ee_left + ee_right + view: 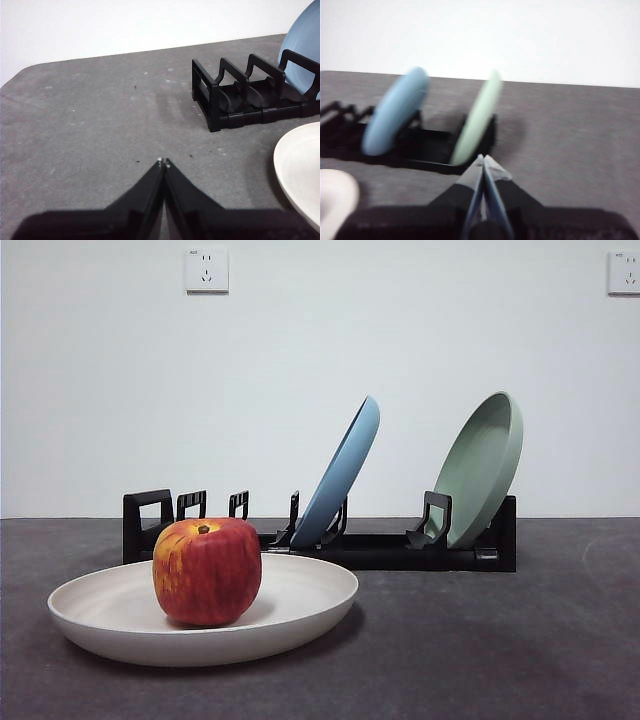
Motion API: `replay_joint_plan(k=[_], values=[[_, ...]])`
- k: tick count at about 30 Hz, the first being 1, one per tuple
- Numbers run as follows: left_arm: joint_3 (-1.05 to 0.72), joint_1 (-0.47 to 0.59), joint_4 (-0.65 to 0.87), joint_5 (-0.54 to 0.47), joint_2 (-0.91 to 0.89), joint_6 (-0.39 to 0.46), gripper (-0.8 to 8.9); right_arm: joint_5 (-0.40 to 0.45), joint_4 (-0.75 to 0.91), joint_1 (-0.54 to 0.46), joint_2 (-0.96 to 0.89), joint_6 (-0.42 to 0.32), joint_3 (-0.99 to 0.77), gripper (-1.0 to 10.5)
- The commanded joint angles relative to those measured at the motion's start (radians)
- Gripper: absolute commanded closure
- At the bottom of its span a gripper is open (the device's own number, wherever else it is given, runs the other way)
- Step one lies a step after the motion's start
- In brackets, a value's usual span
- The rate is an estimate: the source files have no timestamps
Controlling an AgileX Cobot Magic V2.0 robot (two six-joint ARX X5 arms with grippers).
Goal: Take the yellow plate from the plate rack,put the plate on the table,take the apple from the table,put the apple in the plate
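Cream and matte, the plate point(300, 605) lies flat on the rough grey table point(520, 640), round and shallow, with the glossy red apple point(207, 571) sitting upright in it, stem dimple on top. Behind stands the black slotted rack point(380, 545), a blue plate point(340, 475) and a green plate point(485, 468) leaning in its holders. Left gripper point(164, 161) hangs low over bare table, jaws clenched tip to tip, rack's looped end beyond them, plate's rim cut off at the side. Right gripper point(483, 158), jaws pressed together too, points at the rack; that view is blurred, only a sliver of plate showing.
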Motion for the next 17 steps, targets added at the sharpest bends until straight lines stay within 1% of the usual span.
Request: replay_joint_plan(k=[1, 6, 8, 12, 17], values=[[-0.013, 0.003, 0.0, -0.005, -0.003, -0.006, 8.15, -0.006, 0.088, -0.053, -0.064, -0.015, -0.088, 9.5], [-0.013, 0.003, 0.0, -0.005, -0.003, -0.006, 8.15, -0.005, 0.237, -0.079, -0.148, -0.014, -0.23, 9.5], [-0.013, 0.003, 0.0, -0.005, -0.003, -0.005, 8.15, -0.005, 0.264, -0.079, -0.174, -0.013, -0.282, 9.5], [-0.013, 0.003, 0.0, -0.005, -0.003, -0.005, 8.15, -0.005, 0.264, -0.078, -0.214, 0.012, -0.367, 9.5], [-0.013, 0.003, 0.0, -0.005, -0.003, -0.006, 8.15, -0.004, 0.237, -0.078, -0.214, 0.052, -0.422, 9.5]])
